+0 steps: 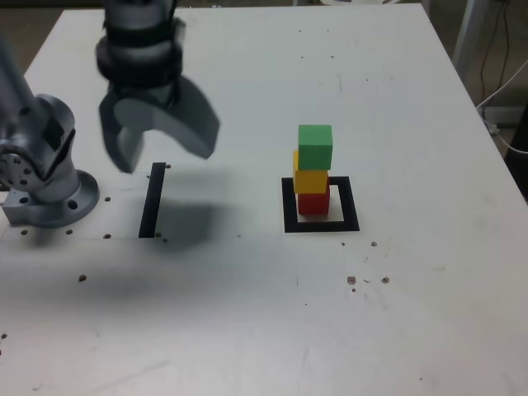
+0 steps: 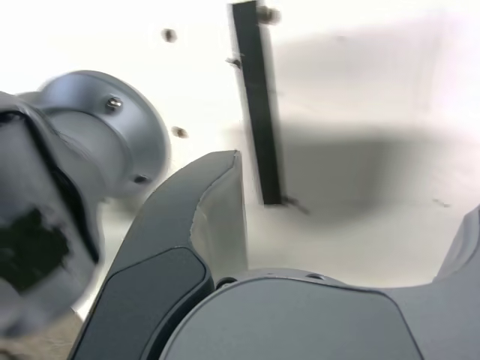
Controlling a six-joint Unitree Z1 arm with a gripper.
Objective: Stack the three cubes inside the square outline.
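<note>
"First, state of the gripper (image 1: 163,162)?"

"Wide open, holding nothing; raised near the black strip (image 1: 153,200), well apart from the stack."

"And position of the cubes?"

"Stacked within the square outline (image 1: 351,205): red cube (image 1: 313,205) lowest, yellow cube (image 1: 310,182) between, green cube (image 1: 315,148) on top."

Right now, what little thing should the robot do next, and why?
Probably nothing more than ease its open, empty gripper farther away: the green cube already sits on the yellow cube, above the red cube inside the square outline.
</note>
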